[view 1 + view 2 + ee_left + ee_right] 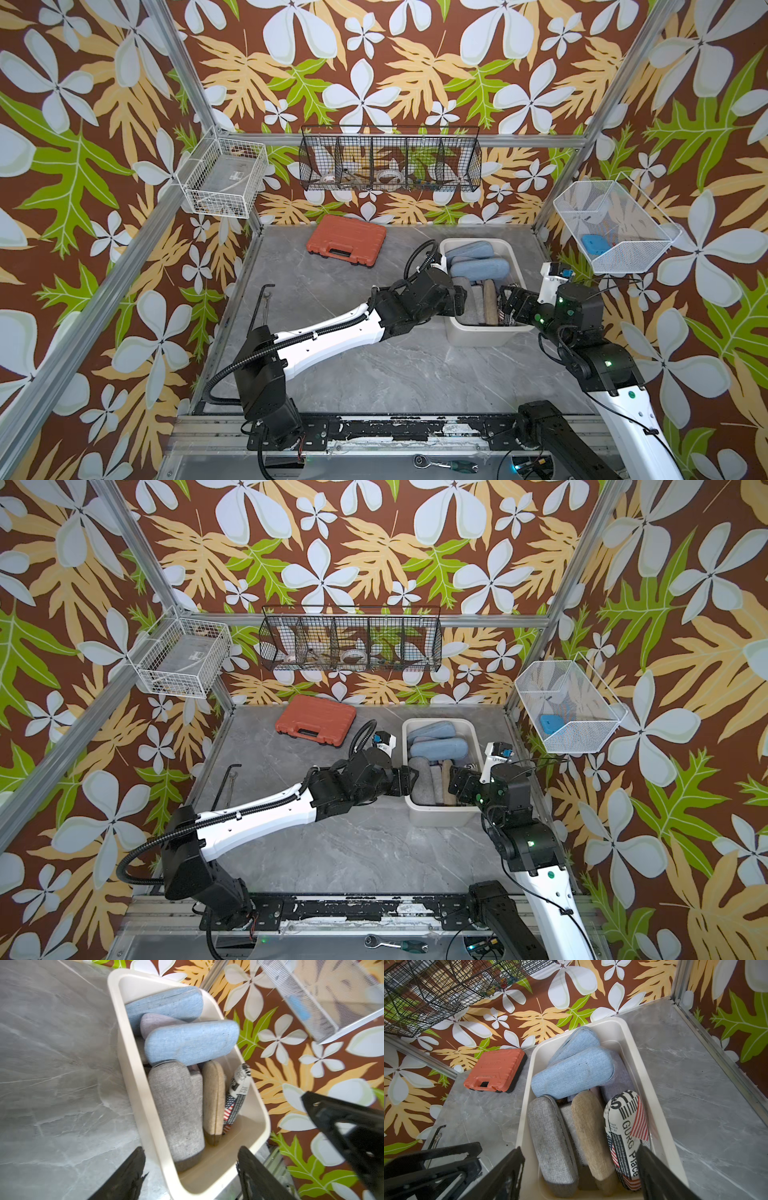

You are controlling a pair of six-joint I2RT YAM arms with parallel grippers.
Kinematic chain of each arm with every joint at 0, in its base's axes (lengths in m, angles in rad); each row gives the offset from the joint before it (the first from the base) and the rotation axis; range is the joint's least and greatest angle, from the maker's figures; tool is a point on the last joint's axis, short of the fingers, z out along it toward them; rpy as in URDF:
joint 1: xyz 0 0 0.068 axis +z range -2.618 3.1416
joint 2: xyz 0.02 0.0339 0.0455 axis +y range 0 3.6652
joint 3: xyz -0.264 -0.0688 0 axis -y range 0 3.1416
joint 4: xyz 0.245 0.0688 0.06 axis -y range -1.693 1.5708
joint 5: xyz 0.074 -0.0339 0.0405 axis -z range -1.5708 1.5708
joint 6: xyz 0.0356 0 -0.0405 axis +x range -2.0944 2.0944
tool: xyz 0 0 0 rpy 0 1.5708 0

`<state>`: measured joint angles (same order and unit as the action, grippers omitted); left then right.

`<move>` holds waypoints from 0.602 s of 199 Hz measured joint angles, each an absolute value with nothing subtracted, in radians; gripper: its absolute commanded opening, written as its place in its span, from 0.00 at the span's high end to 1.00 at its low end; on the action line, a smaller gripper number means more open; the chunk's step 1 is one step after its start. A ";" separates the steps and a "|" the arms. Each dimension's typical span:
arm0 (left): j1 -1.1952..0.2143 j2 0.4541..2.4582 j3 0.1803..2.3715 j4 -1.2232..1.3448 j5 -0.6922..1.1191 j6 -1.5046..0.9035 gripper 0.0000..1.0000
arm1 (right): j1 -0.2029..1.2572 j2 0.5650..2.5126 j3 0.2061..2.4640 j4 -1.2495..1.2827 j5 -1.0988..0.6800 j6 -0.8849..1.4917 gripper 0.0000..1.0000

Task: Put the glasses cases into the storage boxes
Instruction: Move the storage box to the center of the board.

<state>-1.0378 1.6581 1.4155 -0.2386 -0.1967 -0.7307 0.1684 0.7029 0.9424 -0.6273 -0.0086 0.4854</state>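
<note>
**Storage box**: one, cream, on the table towards its right rear.

**Glasses cases**: every one in sight lies inside the box; seven can be counted.
- blue cases: two, lying across the far end, one partly over the other
- grey cases: two, side by side, lengthwise
- tan case: one, beside the greys
- newspaper-and-flag case: one, against the right wall of the box
- lavender case: one, mostly buried

**Left claw**: one, fingers spread by the box's left rim, pinching nothing.

**Right claw**: one, spread wide above the grey, tan and printed cases. Whether a finger touches the printed case cannot be told.

**Orange toolcase**: one, shut, at the table's rear.

**Wire baskets**: three, on the walls.

**View notes:**
- In both top views the near ends of the grey and tan cases show between the arms.
- Both wrist views show some of the print's lettering.
- The left wrist view shows the right-hand mesh basket but not the toolcase.
- Only the top views show a ratchet below the front rail.
</note>
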 measured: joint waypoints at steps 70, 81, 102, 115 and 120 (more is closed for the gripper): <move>-1.002 1.790 1.469 -0.301 -0.182 -0.757 0.36 | 0.168 0.677 0.941 -0.621 0.034 0.463 0.11; -1.001 1.816 1.485 -0.302 -0.173 -0.758 0.40 | 0.168 0.676 0.939 -0.621 0.035 0.463 0.11; -0.998 1.868 1.528 -0.307 -0.147 -0.758 0.52 | 0.168 0.680 0.936 -0.621 0.038 0.463 0.11; -0.998 1.888 1.547 -0.311 -0.139 -0.758 0.64 | 0.168 0.680 0.936 -0.621 0.039 0.463 0.11; -0.998 1.892 1.552 -0.312 -0.138 -0.758 0.68 | 0.168 0.680 0.936 -0.621 0.040 0.462 0.12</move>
<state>-0.9977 1.8919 1.5517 -0.3122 -0.1375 -0.7578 0.1684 0.6800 0.9356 -0.6212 0.0402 0.4618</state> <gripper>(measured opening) 0.417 0.885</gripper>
